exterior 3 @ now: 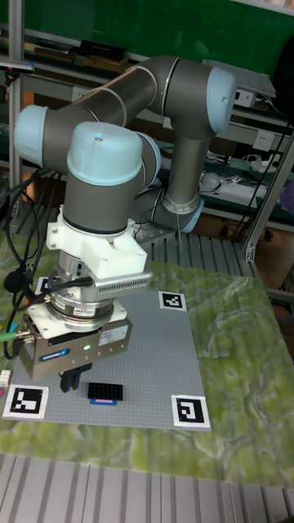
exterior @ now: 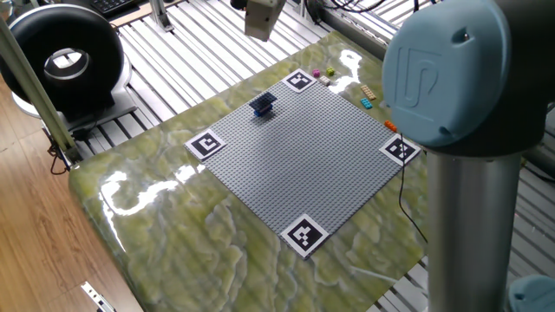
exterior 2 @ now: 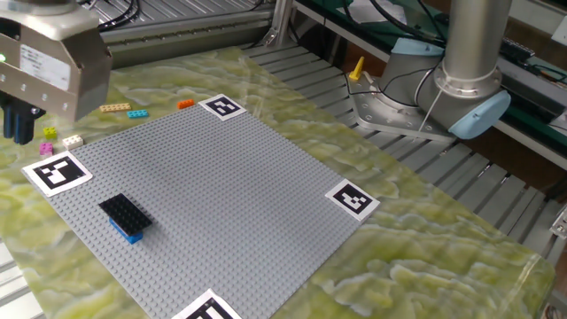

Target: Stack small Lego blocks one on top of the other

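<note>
the grey baseplate point(exterior 2: 230, 195) lies on the green marbled table point(exterior 2: 425, 239), with a black-and-white marker square point(exterior 2: 55, 171) at each corner. on the baseplate, near this marker, a black block point(exterior 2: 124, 211) sits on top of a blue block point(exterior 2: 128, 234). beyond the baseplate edge lie loose small blocks: magenta point(exterior 2: 46, 147), white point(exterior 2: 72, 140), tan point(exterior 2: 113, 107), cyan point(exterior 2: 137, 113) and orange point(exterior 2: 185, 104). the gripper point(exterior 2: 19, 124) hangs above the table beside the marker, touching nothing; its dark fingers point(exterior 3: 75, 379) stand close together, nothing held.
</note>
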`<state>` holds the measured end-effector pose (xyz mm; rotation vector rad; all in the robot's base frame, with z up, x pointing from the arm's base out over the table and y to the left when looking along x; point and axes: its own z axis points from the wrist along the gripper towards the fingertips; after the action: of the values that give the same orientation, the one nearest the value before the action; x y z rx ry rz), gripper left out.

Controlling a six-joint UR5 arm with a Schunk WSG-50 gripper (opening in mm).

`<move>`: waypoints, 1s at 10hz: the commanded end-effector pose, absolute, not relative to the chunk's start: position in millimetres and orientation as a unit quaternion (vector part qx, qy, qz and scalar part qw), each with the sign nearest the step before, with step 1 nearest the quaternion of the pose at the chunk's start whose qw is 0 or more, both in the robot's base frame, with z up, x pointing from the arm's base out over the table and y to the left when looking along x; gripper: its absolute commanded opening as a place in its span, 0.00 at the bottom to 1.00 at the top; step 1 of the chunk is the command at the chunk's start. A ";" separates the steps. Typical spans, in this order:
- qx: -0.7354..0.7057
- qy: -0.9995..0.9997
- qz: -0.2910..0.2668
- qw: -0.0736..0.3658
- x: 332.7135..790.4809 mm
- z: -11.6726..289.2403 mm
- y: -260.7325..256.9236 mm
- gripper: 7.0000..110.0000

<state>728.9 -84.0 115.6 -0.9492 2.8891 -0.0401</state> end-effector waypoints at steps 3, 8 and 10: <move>-0.379 0.925 0.002 0.015 681.2 83.0 -107.9 0.00; -0.391 0.920 0.025 0.021 662.7 74.6 -105.6 0.00; -0.369 0.929 0.024 0.012 659.3 74.5 -107.9 0.00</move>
<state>666.0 -109.0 74.8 -1.1983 2.8725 0.0391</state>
